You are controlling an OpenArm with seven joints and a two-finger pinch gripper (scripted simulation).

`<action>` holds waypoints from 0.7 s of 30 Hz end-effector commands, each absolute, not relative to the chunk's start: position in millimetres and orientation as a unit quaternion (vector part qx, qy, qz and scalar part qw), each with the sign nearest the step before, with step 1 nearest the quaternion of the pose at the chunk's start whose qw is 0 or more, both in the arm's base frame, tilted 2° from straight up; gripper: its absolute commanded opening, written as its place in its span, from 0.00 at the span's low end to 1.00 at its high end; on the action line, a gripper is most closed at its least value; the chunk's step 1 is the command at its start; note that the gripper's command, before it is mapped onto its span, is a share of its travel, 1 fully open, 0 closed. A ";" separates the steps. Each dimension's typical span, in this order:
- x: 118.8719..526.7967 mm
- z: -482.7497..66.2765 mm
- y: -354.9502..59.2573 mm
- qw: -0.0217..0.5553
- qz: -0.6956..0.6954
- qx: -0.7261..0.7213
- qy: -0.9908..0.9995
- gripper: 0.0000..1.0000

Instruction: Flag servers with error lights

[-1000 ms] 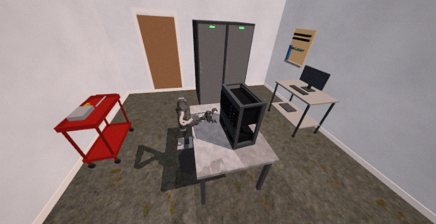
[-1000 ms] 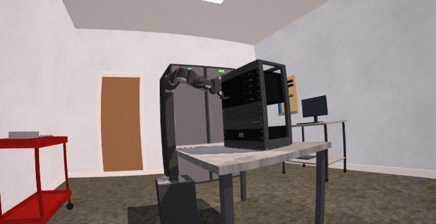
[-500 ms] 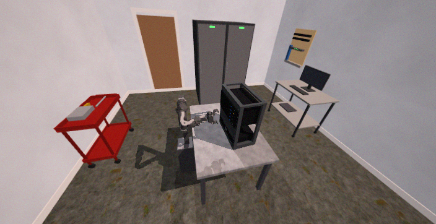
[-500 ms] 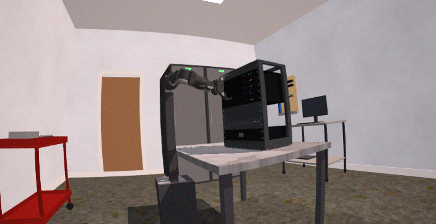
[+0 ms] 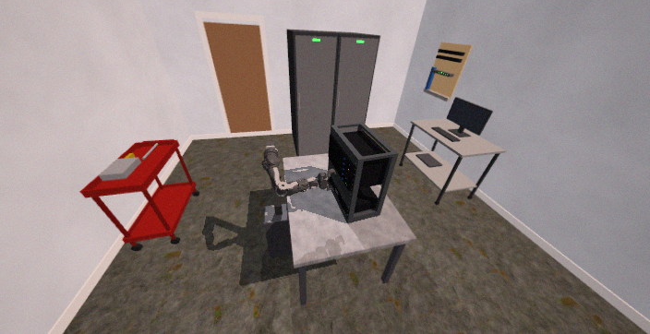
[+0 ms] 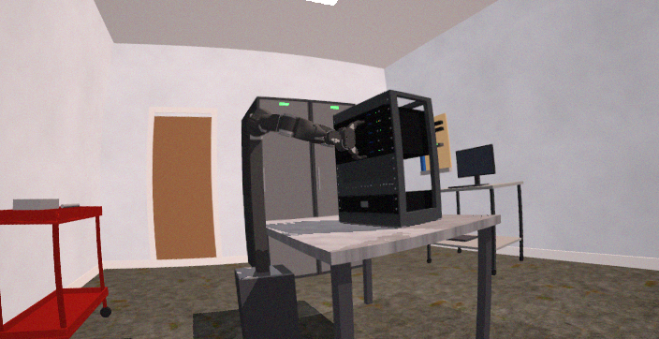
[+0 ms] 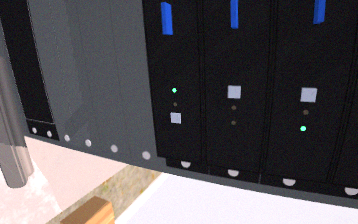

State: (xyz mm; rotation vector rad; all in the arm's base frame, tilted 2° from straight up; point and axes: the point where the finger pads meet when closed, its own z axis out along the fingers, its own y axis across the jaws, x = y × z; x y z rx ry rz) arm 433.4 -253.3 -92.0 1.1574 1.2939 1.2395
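Note:
The black server rack point(image 5: 362, 172) stands on the grey table point(image 5: 342, 227); it also shows in the exterior view point(image 6: 388, 160). My gripper point(image 5: 329, 182) point(image 6: 351, 143) is open and empty, close in front of the upper servers. In the wrist view the picture is turned, so the servers run as columns. Three server faces show, each with a blue information tag point(image 7: 166, 19) and a grey unlit locate button point(image 7: 175, 118). The first face has a green light point(image 7: 174, 90), and the third has one too point(image 7: 303, 128). No yellow light shows in the wrist view. Only one of my fingers point(image 7: 0, 125) is in view there.
The rack's grey blank panels lie left of the server faces. Two tall grey cabinets point(image 5: 332, 89) stand behind the table. A red cart point(image 5: 138, 185) is on the left and a desk with a monitor point(image 5: 457, 139) on the right.

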 end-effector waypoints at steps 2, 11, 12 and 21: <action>443.5 -96.5 -253.8 0.479 0.516 0.463 0.539 1.00; 468.6 -110.9 -265.9 0.478 0.516 0.463 0.539 1.00; 470.9 -112.2 -266.9 0.478 0.516 0.463 0.539 1.00; 478.2 -116.4 -270.4 0.478 0.516 0.463 0.539 1.00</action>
